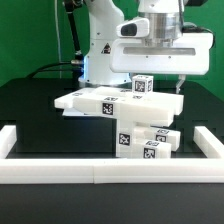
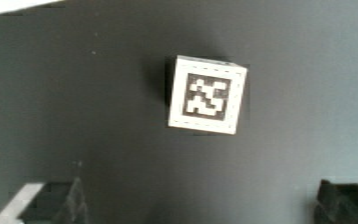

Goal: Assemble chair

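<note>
The chair's white tagged pieces lie in a heap mid-table. A flat slab [image 1: 98, 101] rests on top, with leg blocks [image 1: 150, 143] stacked below it toward the exterior view's right. A small tagged cube [image 1: 142, 85] stands behind the slab. My gripper [image 1: 163, 70] hangs open just above and behind the heap, holding nothing. In the wrist view a white tagged block [image 2: 211, 95] lies on the black table ahead of the gripper [image 2: 197, 205]. Both dark fingertips [image 2: 51, 200] stand wide apart with only bare table between them.
White border rails frame the black table: a front rail [image 1: 100, 171], one at the exterior view's left [image 1: 10, 138] and one at its right [image 1: 211, 140]. The robot's white base [image 1: 100, 45] stands behind the heap, before a green backdrop.
</note>
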Controlling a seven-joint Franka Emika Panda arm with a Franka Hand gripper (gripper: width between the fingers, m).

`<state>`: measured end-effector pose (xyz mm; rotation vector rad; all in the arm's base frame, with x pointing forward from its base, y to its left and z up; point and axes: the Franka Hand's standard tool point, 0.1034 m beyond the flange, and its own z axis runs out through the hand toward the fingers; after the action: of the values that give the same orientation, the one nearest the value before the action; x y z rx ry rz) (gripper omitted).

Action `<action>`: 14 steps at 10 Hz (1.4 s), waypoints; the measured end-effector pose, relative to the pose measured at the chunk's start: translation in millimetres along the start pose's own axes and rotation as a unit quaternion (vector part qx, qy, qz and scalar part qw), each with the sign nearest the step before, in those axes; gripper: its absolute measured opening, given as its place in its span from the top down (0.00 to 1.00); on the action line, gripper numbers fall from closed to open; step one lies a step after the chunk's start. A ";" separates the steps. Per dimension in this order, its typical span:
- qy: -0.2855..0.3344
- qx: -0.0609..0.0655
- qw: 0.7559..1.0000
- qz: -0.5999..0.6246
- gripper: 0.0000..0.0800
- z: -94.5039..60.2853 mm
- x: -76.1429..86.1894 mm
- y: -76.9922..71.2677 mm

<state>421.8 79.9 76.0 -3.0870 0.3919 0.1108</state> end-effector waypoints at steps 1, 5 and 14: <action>0.002 0.000 0.999 0.033 0.19 3.3 -1.4 6.7; -0.003 0.001 0.997 0.077 0.19 10.1 1.0 17.9; -0.006 -0.007 0.997 0.082 0.19 25.7 -16.8 -1.8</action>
<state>404.3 86.7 51.6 -3.0618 0.6479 0.1365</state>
